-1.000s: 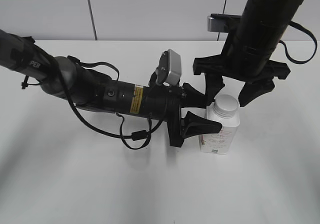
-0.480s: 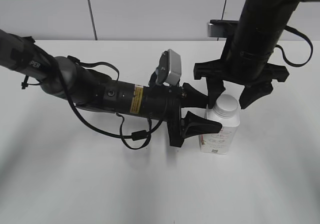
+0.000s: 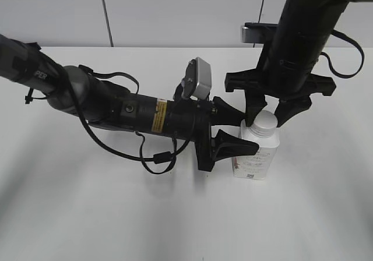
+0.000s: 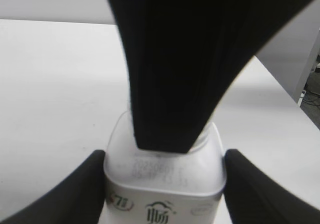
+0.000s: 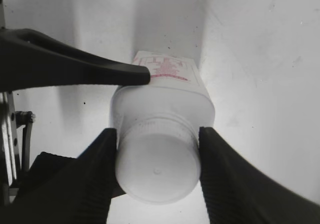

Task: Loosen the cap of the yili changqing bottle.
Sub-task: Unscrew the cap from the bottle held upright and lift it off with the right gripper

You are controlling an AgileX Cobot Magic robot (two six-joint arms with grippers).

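The yili changqing bottle (image 3: 256, 156) stands upright on the white table, white with pink-red print. My left gripper (image 3: 235, 130) comes in from the left and is shut on the bottle's body; in the left wrist view its fingers (image 4: 165, 199) press both sides of the bottle (image 4: 165, 189). The white cap (image 3: 263, 123) sits on the neck. My right gripper (image 3: 266, 115) comes down from above and is shut on the cap. In the right wrist view its fingers (image 5: 158, 170) touch both sides of the cap (image 5: 157, 176), above the bottle (image 5: 167, 96). The cap is hidden in the left wrist view.
The white table (image 3: 87, 203) reaches back to a grey wall (image 3: 175, 10). The left arm's cable (image 3: 154, 159) loops on the table beside the arm. One left finger (image 5: 75, 66) shows against the bottle in the right wrist view.
My right gripper has come down over the bottle and its fingers have closed in on the cap. The left gripper and the bottle have not moved.
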